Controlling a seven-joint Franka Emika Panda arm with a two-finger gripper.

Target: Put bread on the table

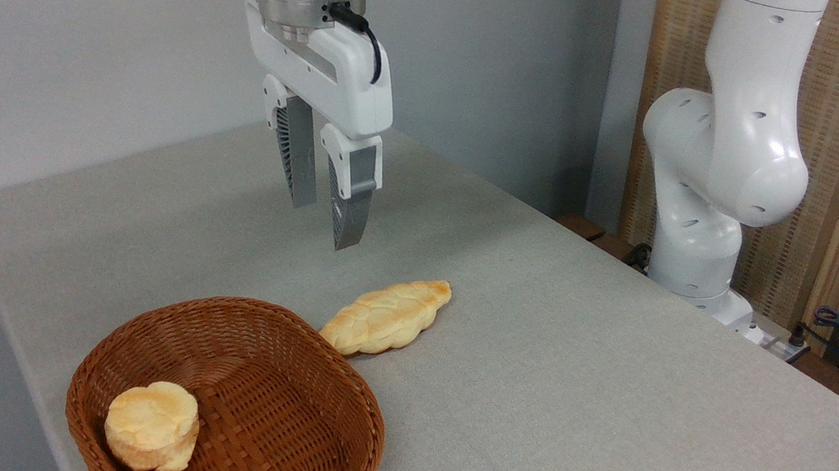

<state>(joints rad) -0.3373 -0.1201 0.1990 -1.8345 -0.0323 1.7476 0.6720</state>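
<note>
Two pieces of bread: the braided loaf lies flat on the table, its near tip just beside the basket rim; the round bun sits inside the basket against its front-left wall.
Task state: one piece looks placed; the loaf is judged the piece left to move.
Gripper: the gripper hangs above the table behind the basket, well apart from both pieces, fingers wide apart and holding nothing.
Handling of the loaf: it looks light and toy-like, probably firm, with a bumpy braided side that could slip; it does not seem fragile.
Where to hold: across the loaf's thick middle, fingers coming down on two opposite sides, opened wide as now.
Obstruction: the basket wall crowds the loaf's near tip, so a finger at that end has little room.
Edges: the basket stands near the table's front-left edge; a push could slide it off.
Open room: wide bare tabletop to the right of the loaf and basket.
</note>
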